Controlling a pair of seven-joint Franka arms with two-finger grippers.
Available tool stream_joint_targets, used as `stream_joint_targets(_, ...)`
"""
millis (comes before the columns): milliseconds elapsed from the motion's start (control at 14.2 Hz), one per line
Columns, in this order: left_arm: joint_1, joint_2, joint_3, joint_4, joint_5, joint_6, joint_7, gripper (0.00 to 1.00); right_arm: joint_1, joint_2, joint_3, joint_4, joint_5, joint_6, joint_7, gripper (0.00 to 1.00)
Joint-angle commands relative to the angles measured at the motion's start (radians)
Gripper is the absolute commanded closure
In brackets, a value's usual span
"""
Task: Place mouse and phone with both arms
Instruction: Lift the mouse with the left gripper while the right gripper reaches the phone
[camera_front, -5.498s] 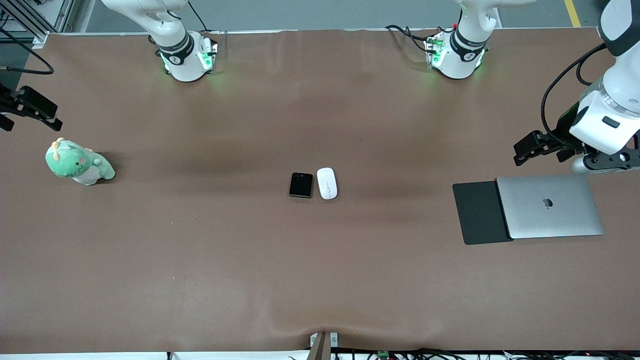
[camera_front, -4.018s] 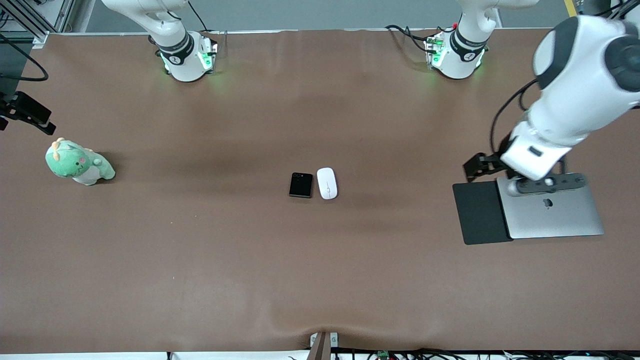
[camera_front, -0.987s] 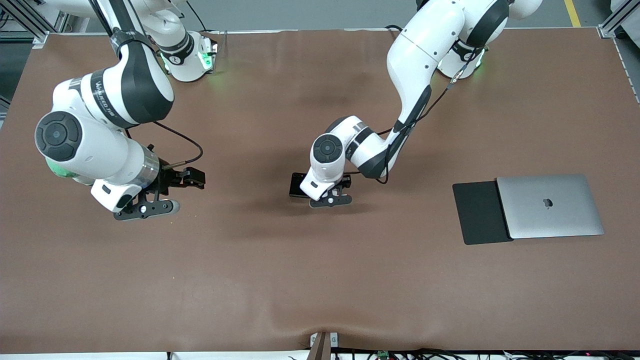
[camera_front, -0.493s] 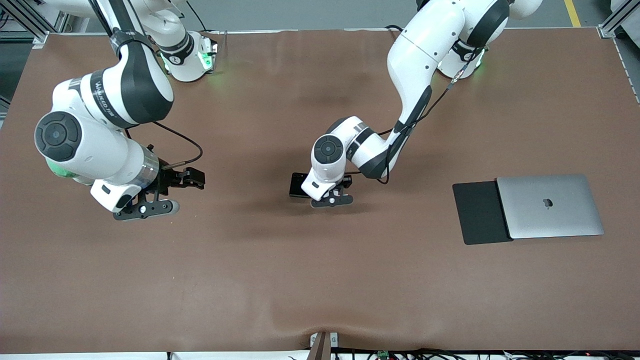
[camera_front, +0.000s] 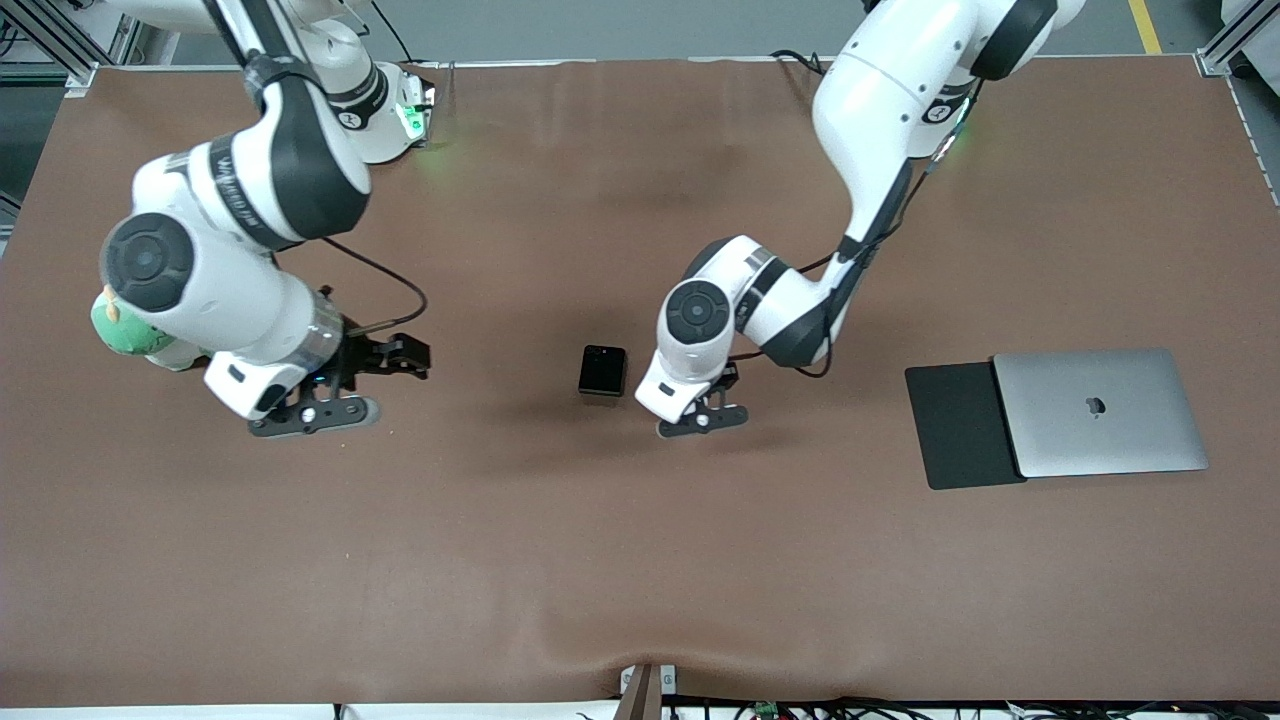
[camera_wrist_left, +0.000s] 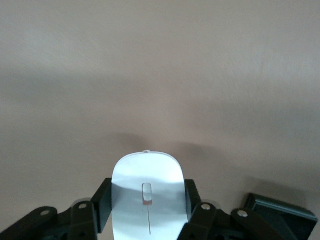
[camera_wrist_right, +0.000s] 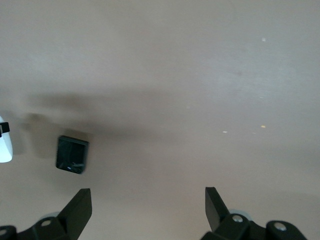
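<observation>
Brown table (camera_front: 640, 560): phone (camera_front: 602, 371), laptop (camera_front: 1100, 412), pad (camera_front: 955, 425)

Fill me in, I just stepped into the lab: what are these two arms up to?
The left gripper has closed on the mouse and holds it over the table beside the phone, which lies untouched mid-table. The right gripper hovers open toward the right arm's end of the table, with the phone in its camera's view. The mouse pad and laptop sit toward the left arm's end.

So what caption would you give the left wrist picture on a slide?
Left gripper shut on the glossy white oval mouse above the brown table.
</observation>
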Motion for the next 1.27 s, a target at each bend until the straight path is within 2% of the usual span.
stream_joint_targets(0, 0.026, -0.067, -0.002, -0.039, 0.028, -0.022, -0.001, 1.00, 0.105, 0.060, -0.010, 0.000, 0.008, 0.093, 0.152, 0.00)
stream_joint_targets(352, 0.052, -0.086, -0.002, -0.028, 0.053, -0.010, -0.003, 1.00, 0.303, 0.237, -0.014, -0.004, -0.015, 0.312, 0.340, 0.00)
stream_joint_targets(493, 0.067, -0.078, -0.003, -0.028, 0.126, 0.004, -0.004, 1.00, 0.334, 0.289, -0.014, -0.020, -0.059, 0.386, 0.389, 0.00)
stream_joint_targets(775, 0.061, -0.083, -0.002, -0.028, 0.145, 0.031, -0.021, 1.00, 0.348, 0.294, -0.013, -0.220, -0.084, 0.635, 0.389, 0.00)
stream_joint_targets(987, 0.083, -0.084, 0.002, -0.026, 0.140, 0.031, -0.086, 1.00, 0.372, 0.307, -0.013, -0.227, -0.084, 0.667, 0.466, 0.00)
stream_joint_targets(1198, 0.174, -0.124, 0.003, -0.035, 0.150, 0.027, -0.086, 1.00, 0.395, 0.315, -0.011, -0.228, -0.078, 0.665, 0.496, 0.00)
